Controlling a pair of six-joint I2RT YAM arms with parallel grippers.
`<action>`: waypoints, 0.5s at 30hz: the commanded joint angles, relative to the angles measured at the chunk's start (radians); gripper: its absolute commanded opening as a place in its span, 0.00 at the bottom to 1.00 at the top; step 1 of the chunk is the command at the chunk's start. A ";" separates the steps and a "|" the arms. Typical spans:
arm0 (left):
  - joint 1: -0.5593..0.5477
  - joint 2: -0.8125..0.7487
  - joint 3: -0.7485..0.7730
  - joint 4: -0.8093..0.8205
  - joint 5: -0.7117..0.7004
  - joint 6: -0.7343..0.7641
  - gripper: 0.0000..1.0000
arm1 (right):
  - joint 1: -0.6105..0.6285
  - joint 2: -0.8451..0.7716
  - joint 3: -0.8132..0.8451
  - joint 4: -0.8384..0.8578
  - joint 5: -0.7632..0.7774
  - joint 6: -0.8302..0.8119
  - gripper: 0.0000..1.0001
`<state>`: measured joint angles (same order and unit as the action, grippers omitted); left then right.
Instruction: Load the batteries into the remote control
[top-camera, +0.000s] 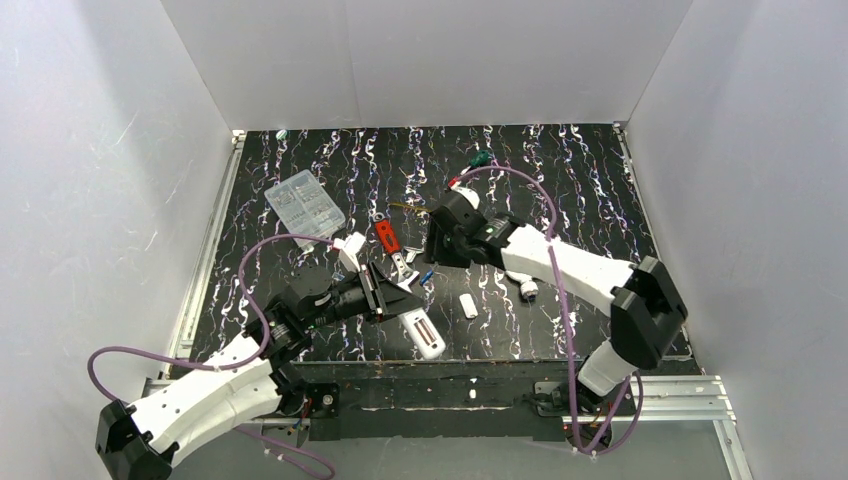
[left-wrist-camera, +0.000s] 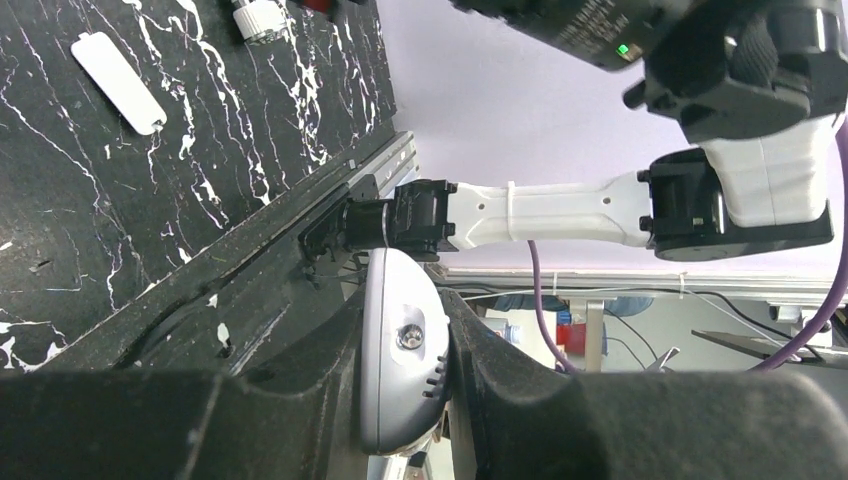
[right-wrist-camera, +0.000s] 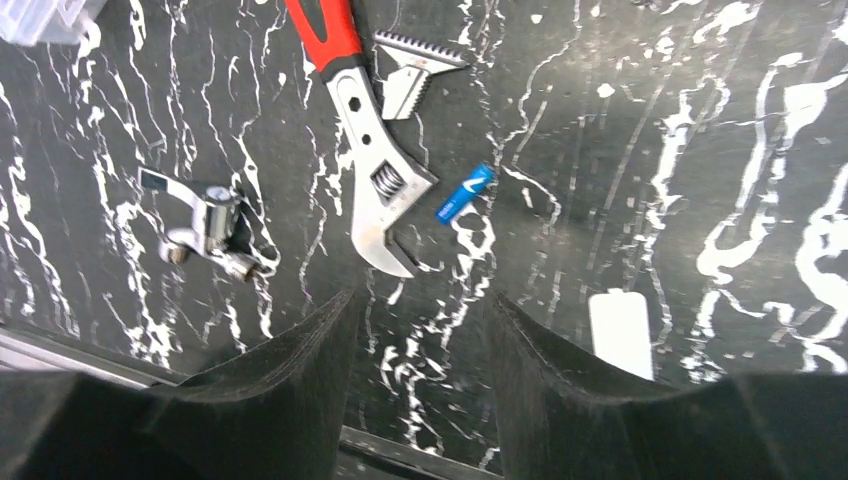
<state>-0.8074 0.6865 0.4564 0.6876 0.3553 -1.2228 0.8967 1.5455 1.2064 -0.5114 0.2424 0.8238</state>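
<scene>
Two robot arms reach over a black tabletop (top-camera: 600, 200) with white marble streaks. The left gripper (top-camera: 398, 303) is clamped tight on the small white oblong plastic remote control (top-camera: 427, 336). In the left wrist view the remote control (left-wrist-camera: 400, 340) sits squeezed between the two dark fingers (left-wrist-camera: 520, 400) of the left gripper (left-wrist-camera: 400, 385), and its pale side with one little screw faces the camera. From above, the remote control lies near the front edge of the tabletop, open battery compartment side up. I cannot tell if it rests on the tabletop or is lifted a bit.

The right gripper (right-wrist-camera: 420, 380) hangs over the middle of the tabletop with its fingers (right-wrist-camera: 290, 390) wide apart, and only tabletop shows between them. One slim blue battery with silvery ends (right-wrist-camera: 465, 192) lies flat on the tabletop, just past the fingertips. It is just beside the silver head of a wrench with a red handle (right-wrist-camera: 365, 140). From above, the right gripper (top-camera: 437, 245) is close to the battery (top-camera: 427, 278).

A small flat white plastic lid (right-wrist-camera: 620, 335) lies alone to the right of the battery. A cluster of shiny metal bits (right-wrist-camera: 210, 230) lies left of the wrench. A clear plastic box (top-camera: 305, 205) sits far back on the left.
</scene>
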 joint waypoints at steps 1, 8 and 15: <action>-0.003 -0.040 0.050 0.007 0.016 0.020 0.00 | -0.004 0.111 0.086 -0.038 -0.037 0.147 0.57; -0.003 -0.074 0.060 -0.034 0.008 0.030 0.00 | -0.004 0.225 0.150 -0.105 0.014 0.261 0.57; -0.003 -0.084 0.059 -0.035 0.002 0.028 0.00 | -0.004 0.283 0.212 -0.165 0.023 0.310 0.57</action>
<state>-0.8074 0.6220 0.4713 0.6174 0.3504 -1.2049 0.8967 1.8030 1.3323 -0.6212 0.2333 1.0679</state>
